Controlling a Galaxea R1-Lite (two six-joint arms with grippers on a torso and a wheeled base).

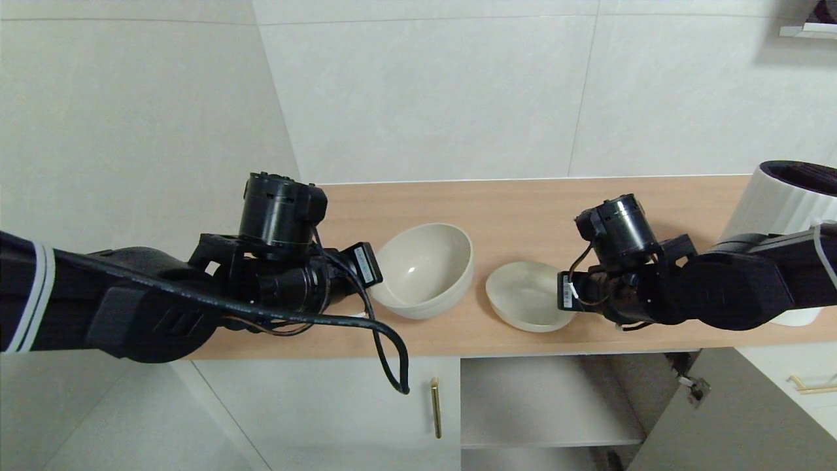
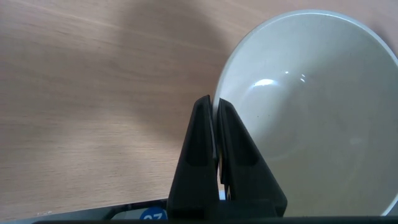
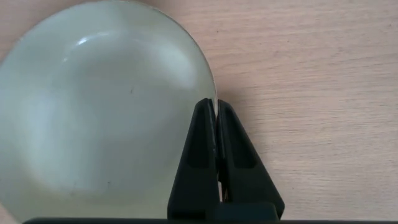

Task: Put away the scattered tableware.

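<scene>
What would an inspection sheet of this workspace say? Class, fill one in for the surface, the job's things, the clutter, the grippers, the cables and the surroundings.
Surface: wooden counter, no spills seen.
Job's things: cream bowl, tilted; shallow dish on the bowl's right, apart from it.
Clutter: white ribbed container at the counter's right end.
Grippers: left gripper shut on the bowl's rim; right gripper shut on the shallow dish's rim.
Cables: black cable loops from the left arm and hangs below the counter's front edge.
Surroundings: tiled wall behind; cabinet below, its door open; gold handle on the shut panel beside it.
</scene>
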